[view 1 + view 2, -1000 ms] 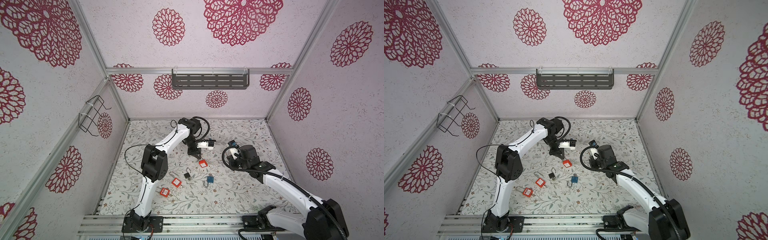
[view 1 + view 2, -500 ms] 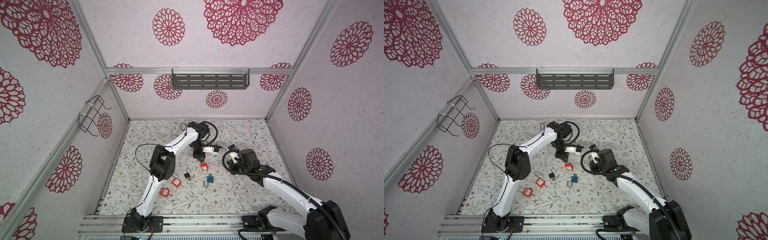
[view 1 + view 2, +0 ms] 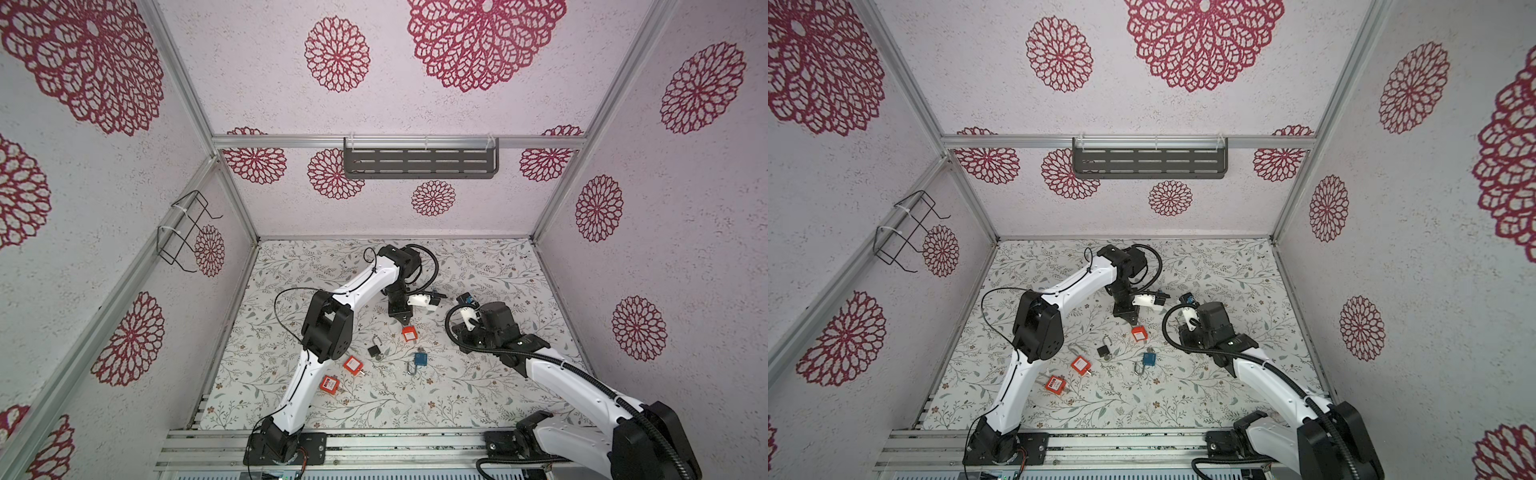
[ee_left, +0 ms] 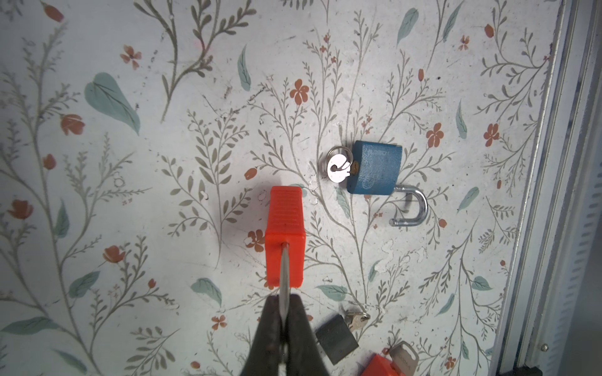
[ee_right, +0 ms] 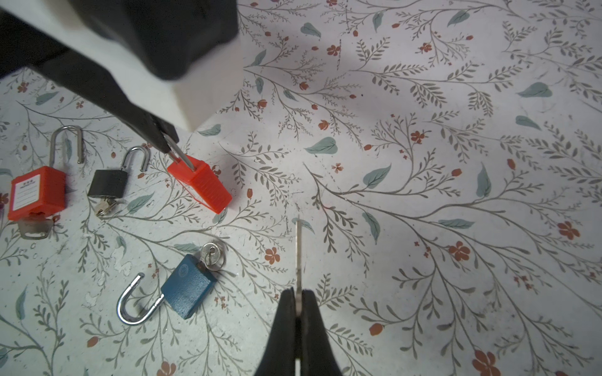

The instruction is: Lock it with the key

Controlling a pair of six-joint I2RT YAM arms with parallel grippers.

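right wrist view is showing the right end effector (image 5: 298, 298) clenched on a thin metal blade seen edge-on, which i am reading as the key (image 5: 298, 247), its tip pointing out over the floral desk (image 5: 456, 162). the left end effector (image 5: 164, 143) is pinching the shackle of the red padlock (image 5: 200, 184), which is hanging tilted, low over the desk, its bottom end turning roughly toward the key but off its line. the step in hand is looking like setting the red padlock down on the desk. to do an insertion well, the left arm should be bracing the lock while the right is lining the blade up with the keyhole before pushing, since a lock gripped only by its shackle is likely to be swinging away under a crooked push. the blue padlock (image 5: 187, 286) and black padlock (image 5: 107, 184) are lying nearby and needing clearance.
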